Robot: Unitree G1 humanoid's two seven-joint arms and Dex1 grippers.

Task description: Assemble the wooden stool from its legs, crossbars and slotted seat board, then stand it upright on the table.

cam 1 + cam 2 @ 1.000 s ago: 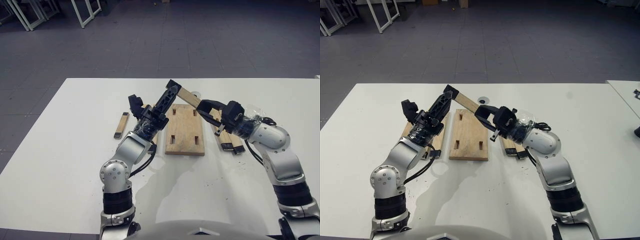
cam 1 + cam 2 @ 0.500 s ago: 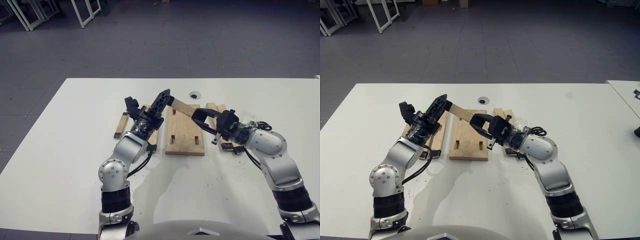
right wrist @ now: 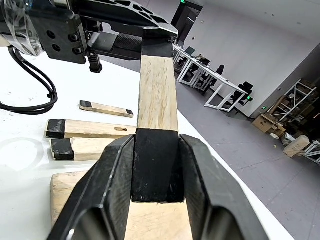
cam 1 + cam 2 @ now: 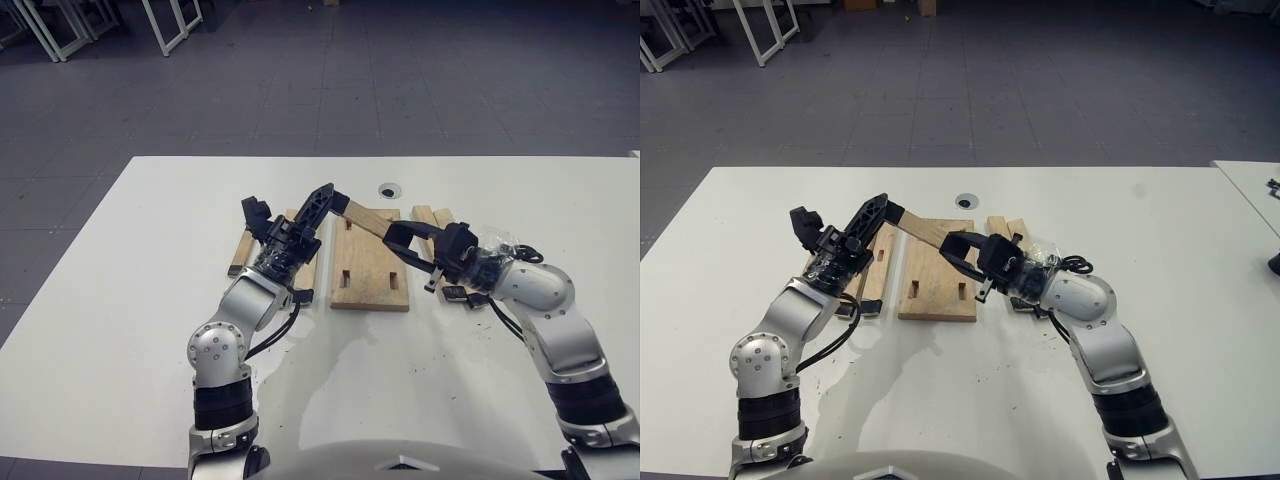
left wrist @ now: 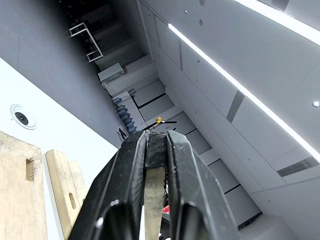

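Observation:
A wooden leg (image 4: 362,215) with black ends hangs tilted over the slotted seat board (image 4: 368,288), which lies flat on the white table. My left gripper (image 4: 327,191) is shut on the leg's far black end (image 5: 155,149). The near black end (image 3: 155,165) sits in my right gripper (image 4: 393,235), also shut. From the right wrist the leg (image 3: 157,95) runs up to the left gripper (image 3: 150,31).
A short crossbar (image 4: 240,250) and other legs (image 4: 305,268) lie left of the board, partly under my left arm. More legs (image 4: 430,216) lie to its right, under my right arm. A cable hole (image 4: 387,189) sits behind the board.
Both grippers, still shut on the leg, have carried it down and to the left, closer to the seat board.

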